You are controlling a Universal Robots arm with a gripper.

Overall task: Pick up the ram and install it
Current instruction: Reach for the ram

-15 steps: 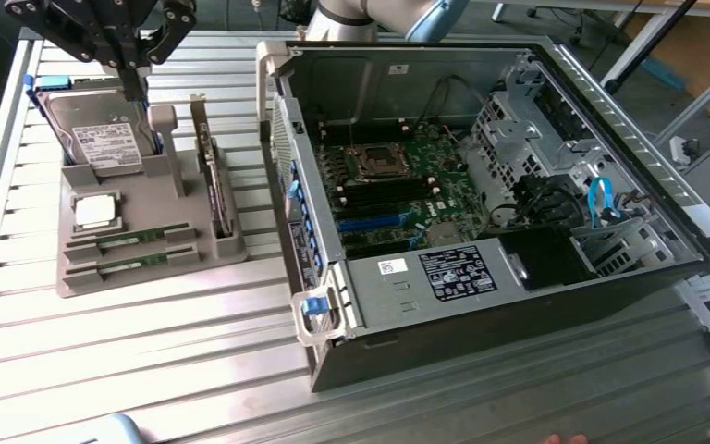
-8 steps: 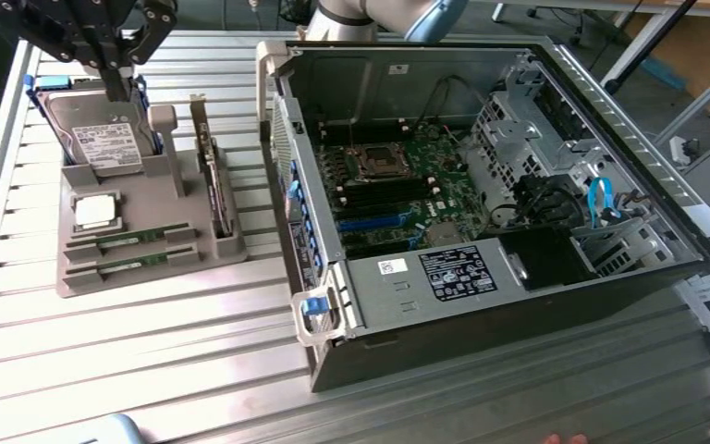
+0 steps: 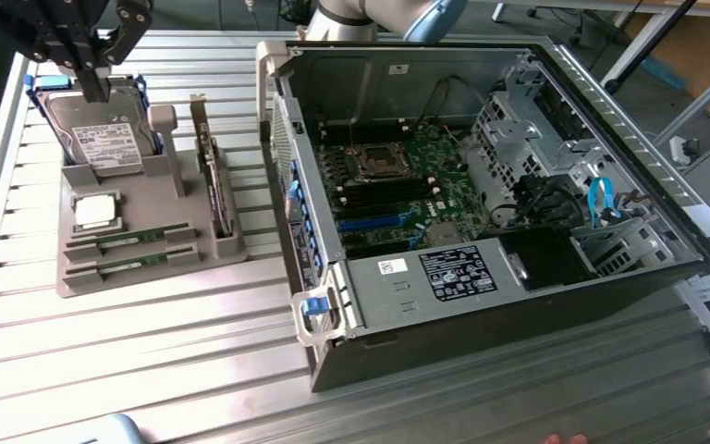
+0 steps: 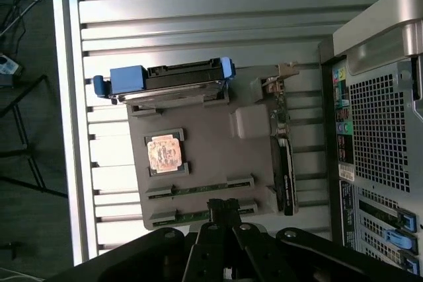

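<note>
Jaws, pinched shut and empty, hang over the gray tray (image 4: 205,156) on the tabletop (image 3: 145,342). 2 ram (image 3: 133,238) sticks sit in the tray's slots, ungrasped. By my judgement, pickup and fitting into the open case (image 3: 368,83) both remain.

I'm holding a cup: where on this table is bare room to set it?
The table is bare beside the tray, at the exterior view's lower left. Only a narrow strip separates tray and case. Both are crowded.
</note>
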